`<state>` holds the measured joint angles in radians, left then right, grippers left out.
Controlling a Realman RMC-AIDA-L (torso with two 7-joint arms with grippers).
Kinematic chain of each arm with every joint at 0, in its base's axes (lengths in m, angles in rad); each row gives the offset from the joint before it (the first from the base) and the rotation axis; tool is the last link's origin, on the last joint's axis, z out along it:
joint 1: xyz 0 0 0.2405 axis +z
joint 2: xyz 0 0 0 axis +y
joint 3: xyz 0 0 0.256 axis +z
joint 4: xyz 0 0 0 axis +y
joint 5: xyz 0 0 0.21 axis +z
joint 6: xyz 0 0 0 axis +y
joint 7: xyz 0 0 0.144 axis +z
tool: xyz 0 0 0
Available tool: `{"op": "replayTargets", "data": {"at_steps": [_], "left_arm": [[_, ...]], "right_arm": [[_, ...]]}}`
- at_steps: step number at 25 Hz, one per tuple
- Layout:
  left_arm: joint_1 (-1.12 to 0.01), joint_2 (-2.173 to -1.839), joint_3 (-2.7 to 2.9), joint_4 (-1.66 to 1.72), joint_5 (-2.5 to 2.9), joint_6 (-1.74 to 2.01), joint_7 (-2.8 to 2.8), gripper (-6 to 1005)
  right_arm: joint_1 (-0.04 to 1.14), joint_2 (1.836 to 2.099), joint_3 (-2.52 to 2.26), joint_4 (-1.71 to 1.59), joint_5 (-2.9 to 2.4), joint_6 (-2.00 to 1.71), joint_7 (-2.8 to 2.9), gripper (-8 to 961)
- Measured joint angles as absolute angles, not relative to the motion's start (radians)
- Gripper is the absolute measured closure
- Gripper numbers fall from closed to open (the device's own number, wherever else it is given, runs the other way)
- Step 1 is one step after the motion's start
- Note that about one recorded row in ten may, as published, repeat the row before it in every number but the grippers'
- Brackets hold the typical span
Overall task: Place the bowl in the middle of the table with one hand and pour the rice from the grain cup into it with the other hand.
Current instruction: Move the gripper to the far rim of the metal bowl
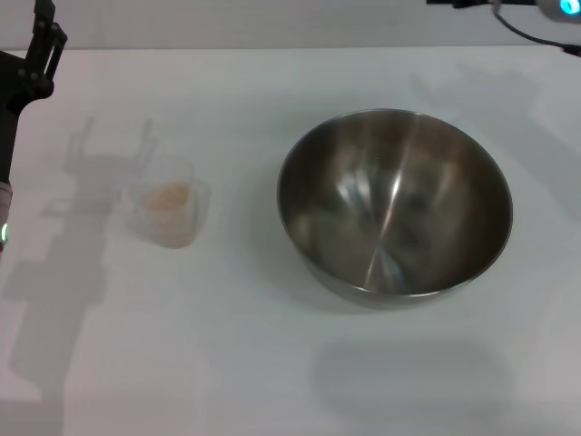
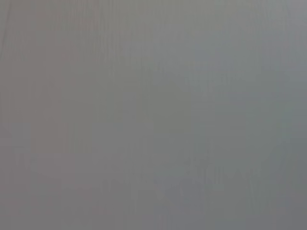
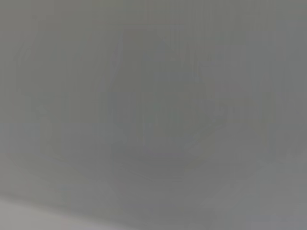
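Steel bowl [image 1: 395, 207] upright on table [image 1: 272, 363], at 3 o'clock from centre. Grain cup [image 1: 170, 211] with rice [image 1: 169, 196] at 9 o'clock, well apart. Left gripper [image 1: 41, 45] at 10 o'clock edge; pincer state: open.

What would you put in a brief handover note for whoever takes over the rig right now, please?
Left gripper: raised at the table's far left edge, holding nothing.
Right gripper: only a scrap of that arm shows at the head view's top right edge.
Bowl: upright on the table, right of centre, empty.
Cup: upright to the bowl's left, apart from it, rice inside.
Done: nothing poured, and neither item is held.
Left: centre the bowl with one hand, then pour the rice in with the other.
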<state>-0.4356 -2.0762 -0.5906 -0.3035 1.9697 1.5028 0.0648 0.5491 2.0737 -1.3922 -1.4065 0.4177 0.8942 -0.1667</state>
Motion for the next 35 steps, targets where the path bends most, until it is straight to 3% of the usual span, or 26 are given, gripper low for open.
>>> {"op": "replayTargets", "data": {"at_steps": [8, 14, 32, 35], "left_arm": [[-0.436, -2.074, -0.591, -0.300, 1.970, 1.503, 0.066, 192], [-0.438, -2.072, -0.597, -0.297, 1.968, 1.503, 0.066, 195], [-0.442, -2.072, -0.617, -0.285, 1.970, 1.503, 0.066, 205], [-0.442, -2.072, -0.617, -0.285, 1.970, 1.502, 0.066, 207]], "right_arm": [[0.670, 2.061, -1.123, -1.463, 0.509, 1.461, -0.319, 199], [0.735, 2.028, -1.063, -1.327, 0.509, 1.677, -0.353, 199], [0.761, 2.016, -1.076, -1.092, 0.480, 1.613, -0.386, 202], [0.765, 2.016, -1.065, -1.050, 0.477, 1.582, -0.389, 245]]}}
